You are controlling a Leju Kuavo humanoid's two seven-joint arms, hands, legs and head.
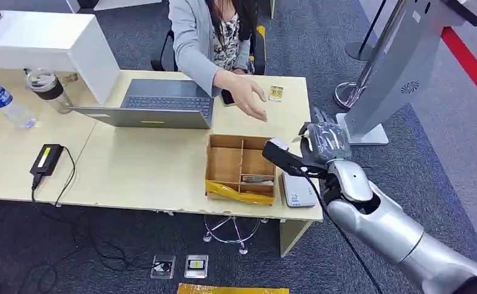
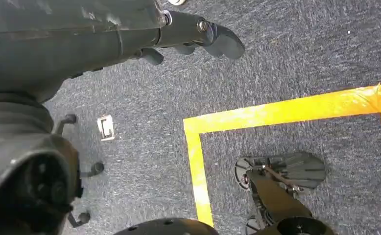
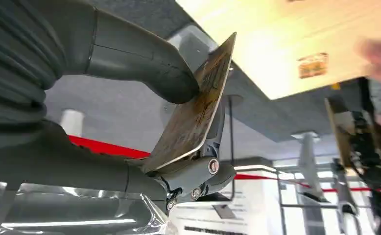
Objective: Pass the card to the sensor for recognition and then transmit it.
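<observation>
One card [image 3: 193, 112] pinched in right robot hand [image 3: 178, 122], tilted on edge

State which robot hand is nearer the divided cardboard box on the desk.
Right. The right hand, pinching the card, hovers just beside the cardboard box over the desk edge. The left hand hangs low over the carpet.

Laptop [image 1: 156, 103] sitting on the desk [image 1: 138, 168] right in front of a seated person [image 1: 214, 37], with a divided box [image 1: 241, 166] nearer the front edge, off to the laptop's right. Just right of that box, a small reader [image 1: 296, 191] at the desk's corner, and above it the right hand [image 1: 319, 147] pinching a card [image 3: 193, 110]. Further left on the desk, a power brick [image 1: 46, 159], plus a jar [image 1: 49, 89] and a bottle [image 1: 3, 101] toward the back; off the desk's right end, a kiosk stand [image 1: 401, 67] on the floor.
</observation>
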